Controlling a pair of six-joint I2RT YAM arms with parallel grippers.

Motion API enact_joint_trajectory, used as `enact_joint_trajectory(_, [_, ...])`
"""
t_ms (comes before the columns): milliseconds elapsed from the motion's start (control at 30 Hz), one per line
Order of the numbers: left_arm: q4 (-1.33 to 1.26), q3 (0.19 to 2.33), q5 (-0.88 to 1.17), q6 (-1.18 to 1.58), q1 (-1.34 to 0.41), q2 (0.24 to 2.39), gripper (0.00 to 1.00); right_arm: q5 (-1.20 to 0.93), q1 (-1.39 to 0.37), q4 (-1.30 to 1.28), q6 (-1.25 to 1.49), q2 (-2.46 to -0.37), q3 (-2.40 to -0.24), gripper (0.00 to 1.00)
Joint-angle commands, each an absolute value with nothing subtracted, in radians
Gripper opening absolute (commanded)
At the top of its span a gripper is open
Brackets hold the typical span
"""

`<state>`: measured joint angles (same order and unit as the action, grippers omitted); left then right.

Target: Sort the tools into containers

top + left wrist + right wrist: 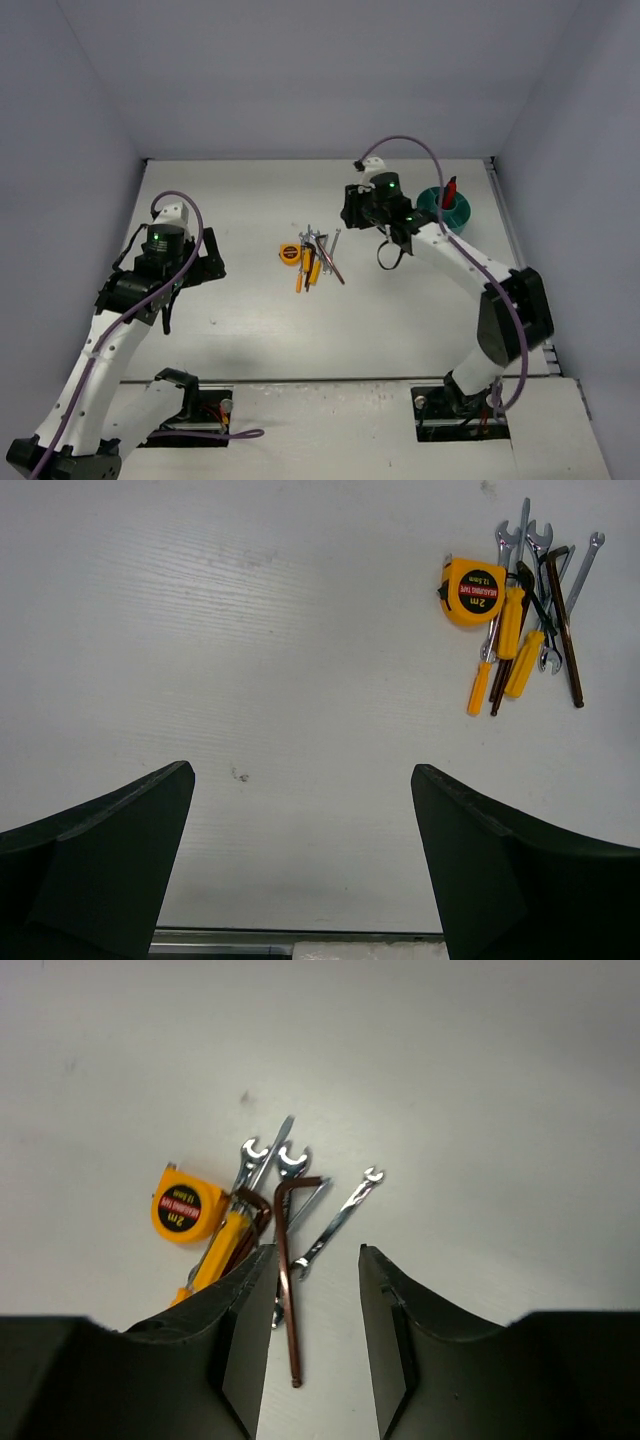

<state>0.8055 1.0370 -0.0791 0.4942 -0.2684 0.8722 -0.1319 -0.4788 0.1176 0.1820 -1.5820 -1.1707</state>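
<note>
One tool is already sorted: the red-handled tool stands upright in the teal cup at the far right of the table. From above I cannot tell which compartment holds it, and I see nothing else in there.

The rest lie in a tangle mid-table — tape measure, orange-handled screwdrivers, silver wrenches and the hex key. I judge I am on the next pick. My right gripper is still on its way to the pile, fingers spread and empty, the hex key's long shaft lying ahead of them.

That shaft is thin and lies flat, its bent end crossing a wrench, so I need to descend square and close across it without dragging its neighbours. My left gripper is wide open and empty, well apart from the pile.
</note>
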Motion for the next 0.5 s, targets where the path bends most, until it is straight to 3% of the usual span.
enact_joint_trajectory(0, [0.771,1.081,-0.049,0.506,-0.276,0.881,0.88,-0.138,-0.568,0.036,0.218,-1.713,-1.297,0.33])
enact_joint_trajectory(467, [0.822,1.013,-0.049,0.501,-0.278,0.805,0.88,0.159,-0.695,0.02,0.255,-2.041,-1.518,0.3])
